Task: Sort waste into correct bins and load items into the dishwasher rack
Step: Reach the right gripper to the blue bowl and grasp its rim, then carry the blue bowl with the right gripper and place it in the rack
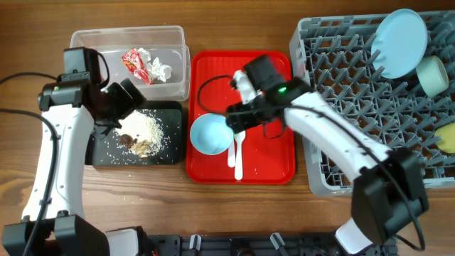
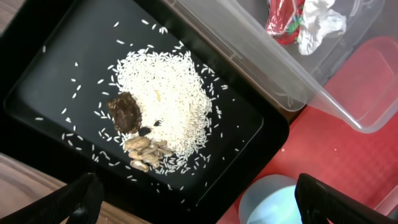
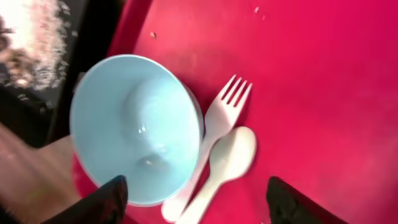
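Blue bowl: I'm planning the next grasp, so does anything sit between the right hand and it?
Nothing visible does. The open right hand hangs right over the bowl; the fork and spoon lie beside it, not across it.

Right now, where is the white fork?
In the right wrist view, the white fork lies on the red tray, just right of the pale blue bowl, with the white spoon alongside it.

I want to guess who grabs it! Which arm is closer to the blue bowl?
Right. The right fingers hang just above the edge of the pale blue bowl on the red tray. The left fingers hover over the black tray, beside the bowl.
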`<state>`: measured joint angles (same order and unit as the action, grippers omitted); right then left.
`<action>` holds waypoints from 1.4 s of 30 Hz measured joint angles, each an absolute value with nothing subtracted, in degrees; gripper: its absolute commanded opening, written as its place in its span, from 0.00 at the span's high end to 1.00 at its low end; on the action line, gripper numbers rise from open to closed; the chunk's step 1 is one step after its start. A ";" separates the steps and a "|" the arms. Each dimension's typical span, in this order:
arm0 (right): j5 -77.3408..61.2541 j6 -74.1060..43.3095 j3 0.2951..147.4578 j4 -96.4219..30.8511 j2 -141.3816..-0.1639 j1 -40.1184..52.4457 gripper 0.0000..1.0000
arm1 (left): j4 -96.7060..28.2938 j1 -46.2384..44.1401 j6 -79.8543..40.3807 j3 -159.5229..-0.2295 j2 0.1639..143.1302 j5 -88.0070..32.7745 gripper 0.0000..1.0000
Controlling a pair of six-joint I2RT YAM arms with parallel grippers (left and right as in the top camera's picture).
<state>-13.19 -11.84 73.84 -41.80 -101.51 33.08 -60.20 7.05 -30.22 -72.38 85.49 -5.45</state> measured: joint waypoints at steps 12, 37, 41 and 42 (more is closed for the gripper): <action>-6.33 -24.99 72.82 -36.77 -108.44 36.34 0.74 | -60.86 7.25 -30.37 -72.38 85.49 -6.09 0.00; 7.77 -12.47 86.83 -38.63 -99.79 17.12 0.96 | -60.88 7.25 -30.37 -72.38 85.49 -6.09 0.00; 27.27 -2.33 87.50 -34.11 -96.38 10.15 0.96 | -60.73 7.25 -30.37 -72.38 85.49 -6.09 0.00; 33.47 0.38 87.53 -32.84 -96.44 8.27 0.96 | -60.60 7.25 -30.37 -72.38 85.49 -6.09 0.00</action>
<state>33.47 0.38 87.53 -32.84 -96.44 8.27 -60.60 7.25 -30.37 -72.38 85.49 -6.09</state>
